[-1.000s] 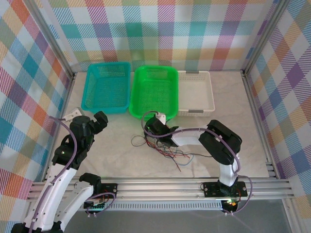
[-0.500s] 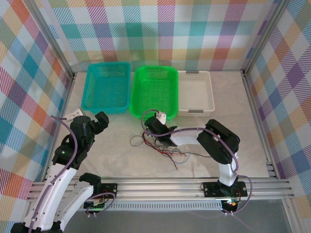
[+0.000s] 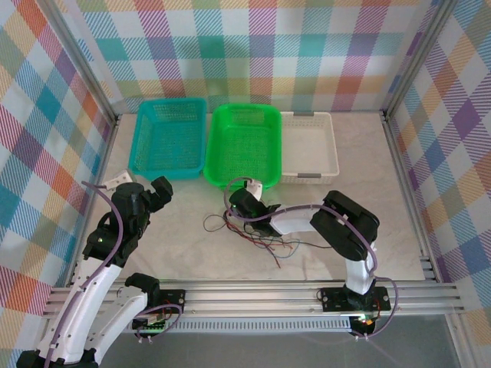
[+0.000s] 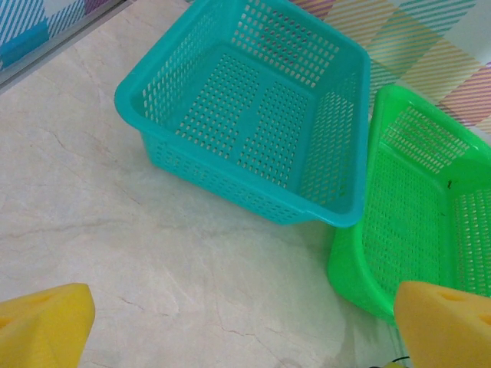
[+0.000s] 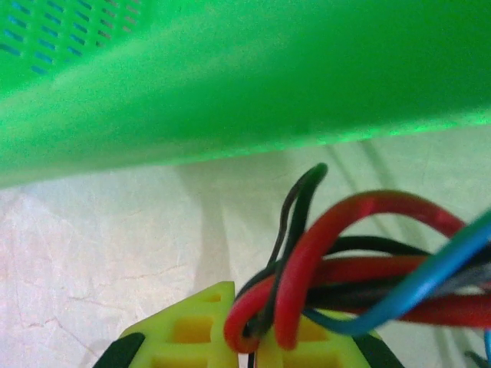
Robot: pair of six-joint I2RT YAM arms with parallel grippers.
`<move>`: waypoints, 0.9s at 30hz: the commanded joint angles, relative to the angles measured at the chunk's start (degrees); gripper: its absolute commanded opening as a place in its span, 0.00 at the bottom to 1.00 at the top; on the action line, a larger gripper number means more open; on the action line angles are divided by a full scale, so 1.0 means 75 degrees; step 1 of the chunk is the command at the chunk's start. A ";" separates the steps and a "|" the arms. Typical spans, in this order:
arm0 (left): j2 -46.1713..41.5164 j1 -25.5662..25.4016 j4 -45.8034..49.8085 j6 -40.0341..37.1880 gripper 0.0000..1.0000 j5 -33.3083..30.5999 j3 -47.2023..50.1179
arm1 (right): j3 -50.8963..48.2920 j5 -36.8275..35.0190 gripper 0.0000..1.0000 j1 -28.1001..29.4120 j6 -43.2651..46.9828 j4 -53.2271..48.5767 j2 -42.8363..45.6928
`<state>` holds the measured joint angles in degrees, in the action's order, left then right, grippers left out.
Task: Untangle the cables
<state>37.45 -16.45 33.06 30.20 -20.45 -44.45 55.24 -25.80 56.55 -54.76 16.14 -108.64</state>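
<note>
Cables (image 5: pixel 303 268) tangled red, black, blue loops, pinched in right claw (image 5: pixel 249 339), left claw (image 4: pixel 244 326) spread wide

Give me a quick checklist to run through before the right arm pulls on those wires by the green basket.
1. Right tool shut on the cables: ok, red and black loops sit pinched between its yellow fingers.
2. One wire singled out: not ok, red and black strands are gripped together.
3. Room ahead toward the green basket: not ok, its wall stands close in front of the tool.
4. Left tool free to help: ok, open and holding nothing, over the table beside the teal basket.
5. Loose ends free of knots: cannot tell, the strands on the table overlap.
</note>
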 commanded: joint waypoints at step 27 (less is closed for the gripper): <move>-0.0726 -0.0513 -0.1563 0.1368 0.96 0.4532 0.1512 | -0.0432 0.0822 0.00 0.0674 0.1334 -0.0508 0.3798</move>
<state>34.59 -19.55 27.97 37.19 6.98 -35.83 50.35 -21.45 61.58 -47.40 13.02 -82.76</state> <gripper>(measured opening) 0.958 0.093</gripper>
